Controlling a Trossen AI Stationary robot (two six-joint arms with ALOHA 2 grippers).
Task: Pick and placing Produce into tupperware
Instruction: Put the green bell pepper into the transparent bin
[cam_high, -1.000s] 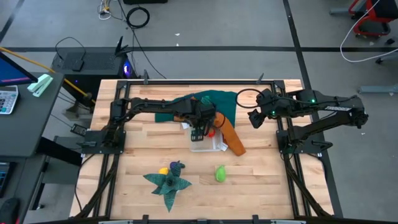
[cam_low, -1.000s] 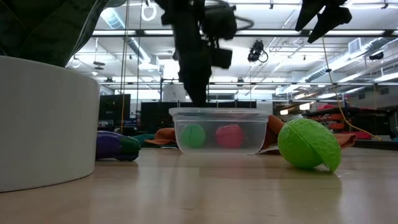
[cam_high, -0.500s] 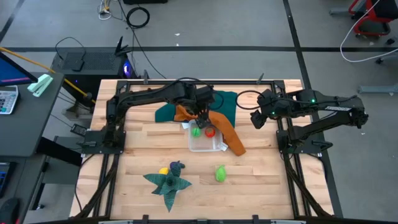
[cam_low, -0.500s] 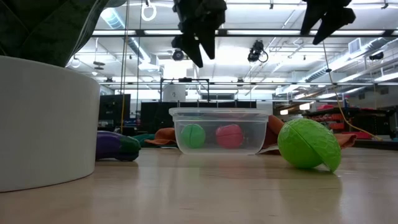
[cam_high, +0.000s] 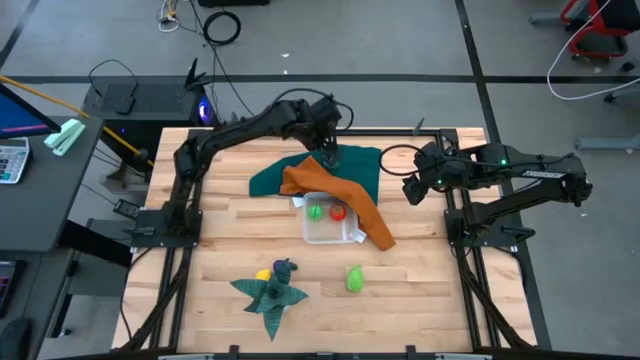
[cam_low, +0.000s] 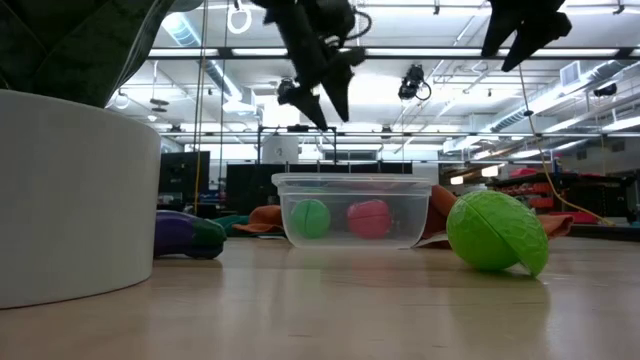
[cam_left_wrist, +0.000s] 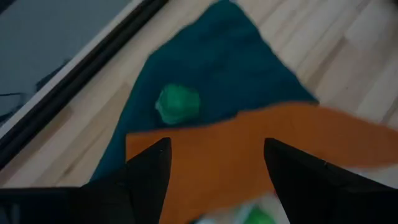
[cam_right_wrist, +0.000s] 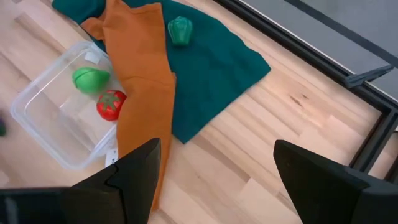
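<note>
The clear tupperware (cam_high: 330, 224) (cam_low: 352, 210) (cam_right_wrist: 59, 121) sits mid-table with a green piece (cam_high: 316, 211) and a red piece (cam_high: 339, 211) inside. My left gripper (cam_high: 329, 151) (cam_left_wrist: 214, 168) hangs open, raised over the teal cloth (cam_high: 300, 172), above a dark green piece (cam_left_wrist: 178, 104) (cam_right_wrist: 180, 29) lying on that cloth. My right gripper (cam_high: 409, 190) (cam_right_wrist: 217, 171) waits open, raised near the table's right edge. A light green piece (cam_high: 354, 279) (cam_low: 495, 232) lies on the wood. A yellow piece (cam_high: 263, 274) and a purple one (cam_high: 285, 267) lie beside the potted plant with star-shaped leaves (cam_high: 272, 294).
The long orange cloth (cam_high: 342, 196) drapes from the teal cloth past the container's right side. In the low view a large white object (cam_low: 70, 190) stands close at the left. Bare wood lies between the container and the near edge.
My left gripper has risen out of the tupperware and moved toward the table's far edge, ending above the teal cloth. The green and red pieces have stayed in the container. The right arm has kept still.
</note>
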